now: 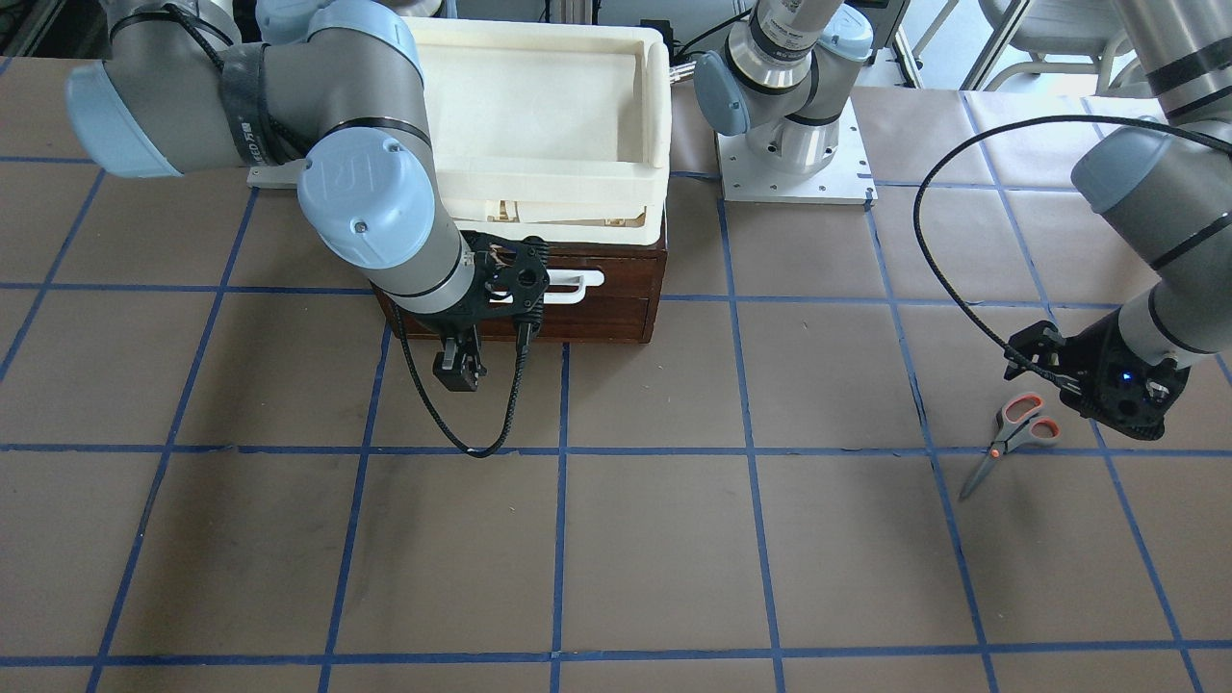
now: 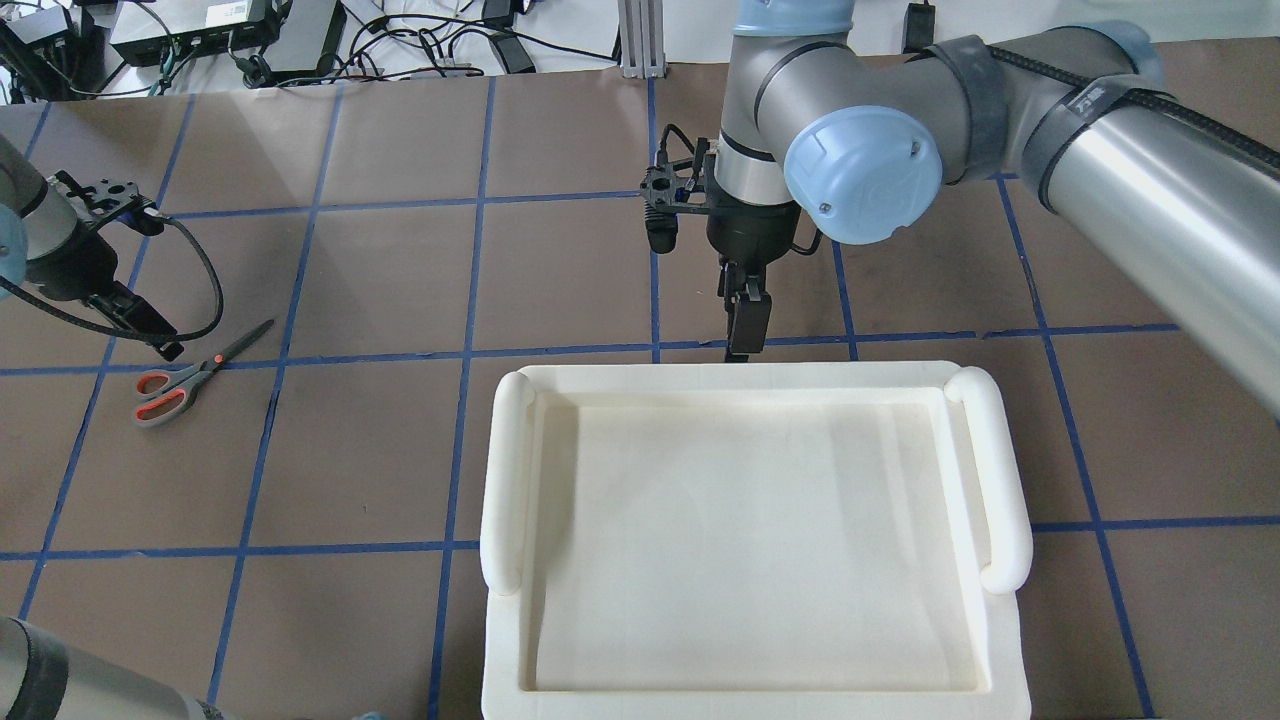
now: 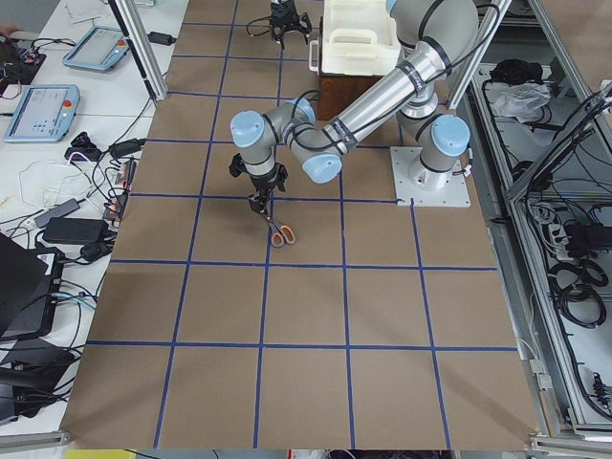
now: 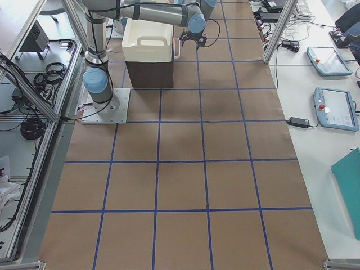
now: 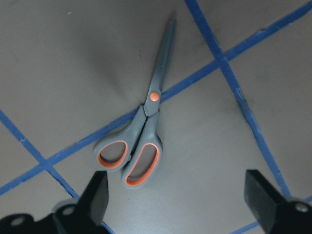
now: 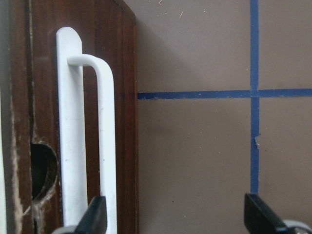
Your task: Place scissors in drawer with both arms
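The scissors (image 1: 1020, 428) lie flat on the brown table at the robot's left, also in the overhead view (image 2: 175, 378) and the left wrist view (image 5: 146, 131). My left gripper (image 2: 160, 340) hangs open above them, its fingertips (image 5: 97, 192) still well above the orange-lined loops, touching nothing. The drawer (image 1: 597, 313) is shut, its red-brown front and white bar handle (image 1: 577, 286) facing the table. My right gripper (image 1: 457, 371) points down in front of that front, open and empty. In the right wrist view one finger (image 6: 95, 217) lines up with the handle (image 6: 105, 146).
A cream plastic bin (image 2: 750, 540) sits on top of the drawer cabinet and hides the drawer in the overhead view. A black cable (image 1: 934, 250) loops from the left arm over the table. The left arm's base plate (image 1: 794, 178) stands beside the cabinet.
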